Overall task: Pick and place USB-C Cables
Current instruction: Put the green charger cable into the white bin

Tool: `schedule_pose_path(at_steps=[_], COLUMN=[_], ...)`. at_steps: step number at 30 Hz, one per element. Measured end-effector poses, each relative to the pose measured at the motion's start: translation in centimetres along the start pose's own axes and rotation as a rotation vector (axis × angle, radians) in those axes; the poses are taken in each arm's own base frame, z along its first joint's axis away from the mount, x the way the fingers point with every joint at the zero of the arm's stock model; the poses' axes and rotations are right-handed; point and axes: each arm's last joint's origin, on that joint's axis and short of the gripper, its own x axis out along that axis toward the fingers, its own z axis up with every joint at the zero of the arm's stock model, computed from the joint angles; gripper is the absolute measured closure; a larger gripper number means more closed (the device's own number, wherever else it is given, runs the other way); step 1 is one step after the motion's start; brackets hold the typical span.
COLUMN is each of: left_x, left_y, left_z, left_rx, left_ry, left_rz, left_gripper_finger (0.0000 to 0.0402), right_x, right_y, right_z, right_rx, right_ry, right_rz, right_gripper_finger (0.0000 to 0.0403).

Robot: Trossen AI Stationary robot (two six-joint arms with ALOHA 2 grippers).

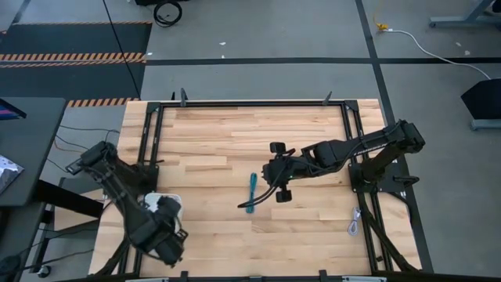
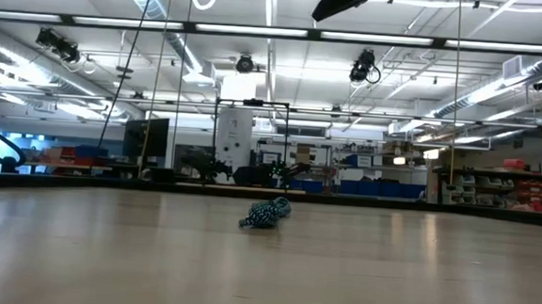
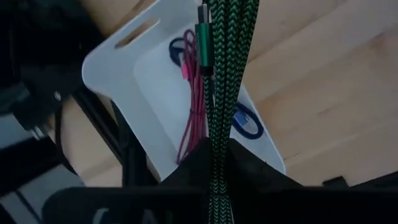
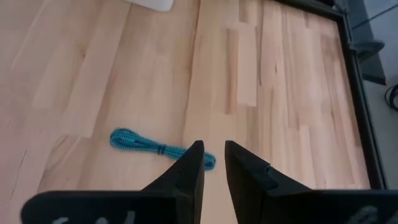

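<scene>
A green braided cable (image 3: 227, 74) is in my left gripper (image 3: 217, 180), which is shut on it above the white tray (image 3: 149, 81) at the table's near left corner (image 1: 159, 202). A dark red cable (image 3: 194, 112) and a blue one (image 3: 249, 124) lie in the tray. A teal cable (image 1: 251, 193) lies flat on the wood mid-table, also seen in the low view (image 2: 265, 212). My right gripper (image 4: 213, 158) hovers open just right of it (image 1: 268, 178). A pale grey cable (image 1: 354, 225) lies near the table's right edge. My left gripper pinches the folded green cable bundle between its two fingers (image 3: 217, 162). Several strands run out past the fingertips, ending in a green plug (image 3: 204, 37). The bundle is lifted clear, over the tray. The fingers themselves hide how far back it reaches.
A black metal frame (image 1: 250, 103) borders the table. Bare wood (image 1: 235, 133) stretches across the far half. The tray's handle slot (image 3: 137, 32) faces away from my left gripper. Beyond the table in the low view is a workshop hall.
</scene>
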Motion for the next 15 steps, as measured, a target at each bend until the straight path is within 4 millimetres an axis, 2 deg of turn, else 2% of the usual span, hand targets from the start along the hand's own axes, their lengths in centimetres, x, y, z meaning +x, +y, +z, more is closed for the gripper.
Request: schedule_pose_path(at_steps=[7, 11, 15], left_x=[2.6, 4.5, 5.3], left_y=[1.0, 1.6, 1.7], left_z=[-1.0, -0.5, 0.4], left_rx=[-0.162, -0.239, -0.304], left_ry=[0.004, -0.031, -0.061], left_rz=[0.118, 0.19, 0.154], left_gripper_finger=[0.037, 0.037, 0.037], right_x=[-0.1, -0.2, -0.2], right_y=[-0.2, -0.3, -0.4], right_z=[1.4, 2.1, 2.3], right_rx=[-0.056, -0.115, -0.147], right_ry=[-0.139, -0.21, -0.234], right_rz=[-0.015, -0.02, -0.029], right_gripper_finger=[0.0331, 0.0331, 0.0331])
